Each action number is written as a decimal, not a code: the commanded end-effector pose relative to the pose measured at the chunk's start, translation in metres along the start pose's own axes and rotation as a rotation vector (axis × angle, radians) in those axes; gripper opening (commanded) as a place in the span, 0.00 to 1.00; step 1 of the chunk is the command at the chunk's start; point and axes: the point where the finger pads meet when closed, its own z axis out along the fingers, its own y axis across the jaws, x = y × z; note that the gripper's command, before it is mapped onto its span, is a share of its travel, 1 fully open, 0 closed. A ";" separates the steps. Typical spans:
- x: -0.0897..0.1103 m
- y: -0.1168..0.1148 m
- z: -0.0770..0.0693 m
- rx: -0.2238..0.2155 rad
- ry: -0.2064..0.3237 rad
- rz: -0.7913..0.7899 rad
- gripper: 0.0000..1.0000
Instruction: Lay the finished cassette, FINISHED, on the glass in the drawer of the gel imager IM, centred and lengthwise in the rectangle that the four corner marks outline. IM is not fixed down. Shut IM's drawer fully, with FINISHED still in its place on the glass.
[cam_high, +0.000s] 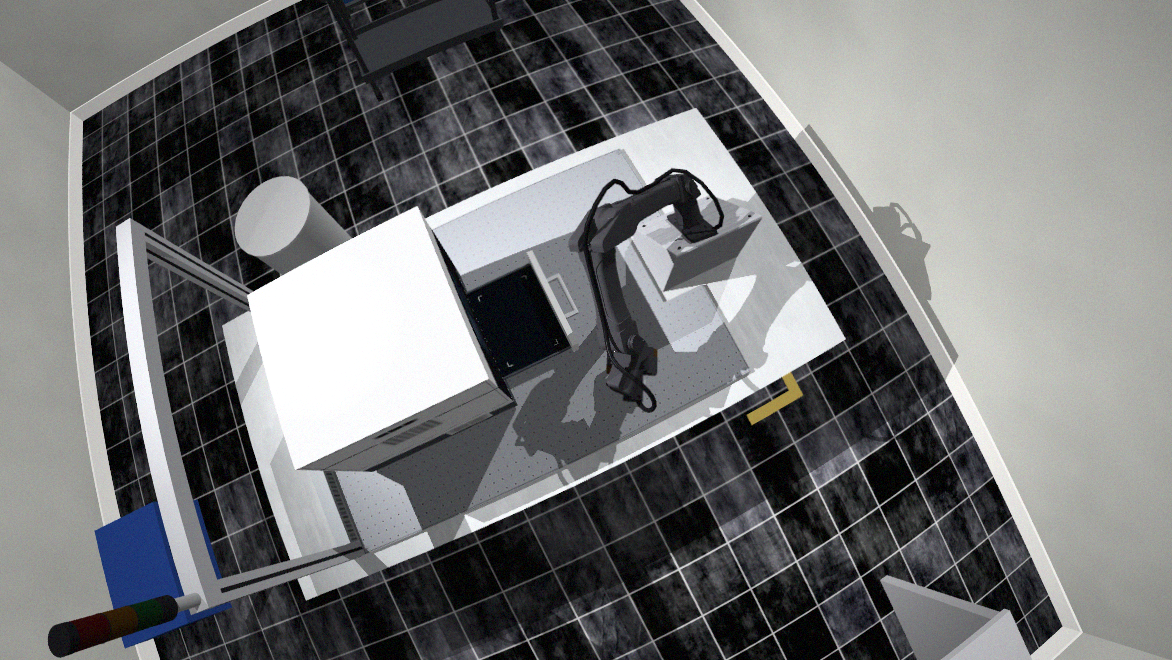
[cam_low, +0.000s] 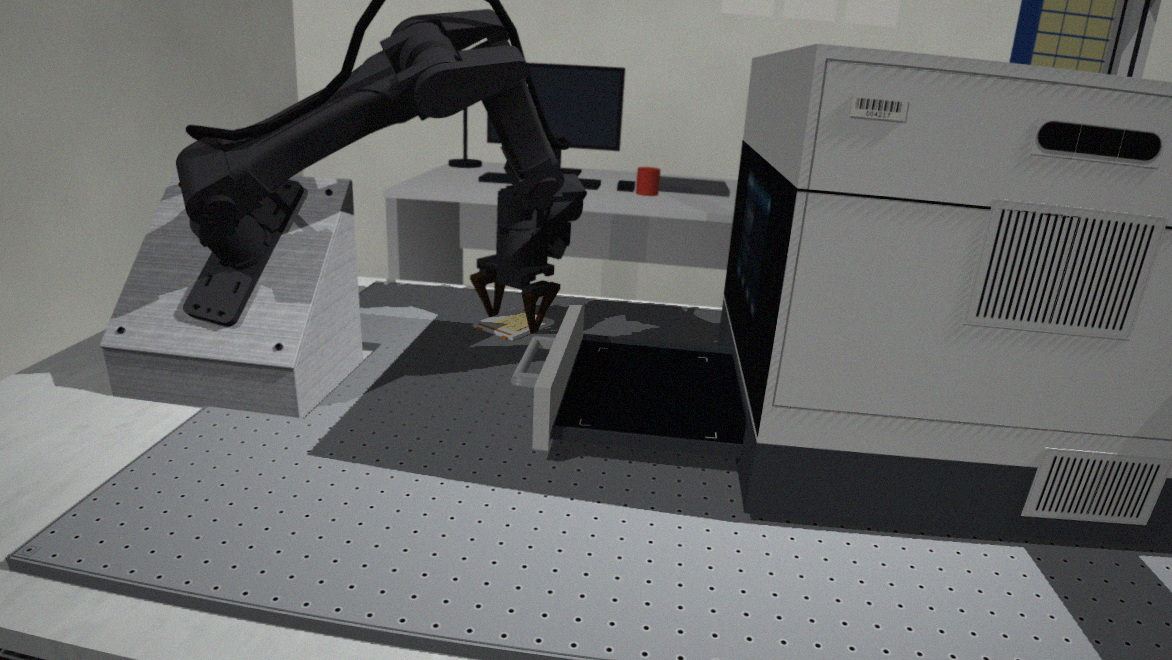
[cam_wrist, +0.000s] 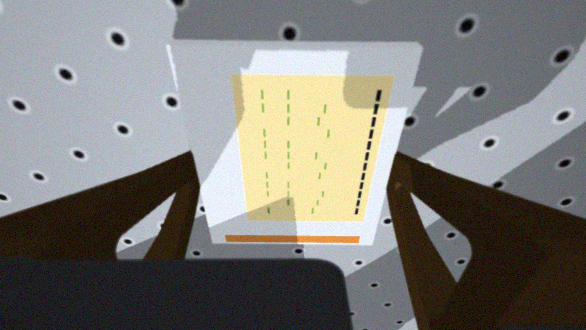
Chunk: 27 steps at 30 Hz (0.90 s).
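Note:
The finished cassette FINISHED (cam_wrist: 310, 150) (cam_low: 510, 326) is a clear plate with a yellow gel, dashed green and black lanes and an orange strip at its near end. It is low over the perforated board, just outside the drawer's front panel (cam_low: 559, 368) (cam_high: 551, 288). My gripper (cam_wrist: 293, 163) (cam_low: 513, 318) (cam_high: 631, 389) points down and is shut on the cassette's two long edges. The gel imager IM (cam_high: 369, 327) (cam_low: 943, 270) is a large white box. Its drawer is pulled out, with dark glass (cam_high: 512, 315) (cam_low: 647, 385) and white corner marks. The glass is bare.
The arm's grey pedestal (cam_low: 237, 327) (cam_high: 705, 254) stands on the board left of the drawer. A desk with a monitor and a red cup (cam_low: 647, 180) stands behind the table. A white cylinder (cam_high: 282, 221) and a metal frame (cam_high: 155, 368) stand beyond the imager.

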 end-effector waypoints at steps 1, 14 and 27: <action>-0.013 -0.009 -0.027 0.013 -0.049 0.020 0.00; -0.013 -0.008 -0.042 0.012 -0.049 0.019 0.00; -0.012 -0.008 -0.057 0.012 -0.050 0.019 0.00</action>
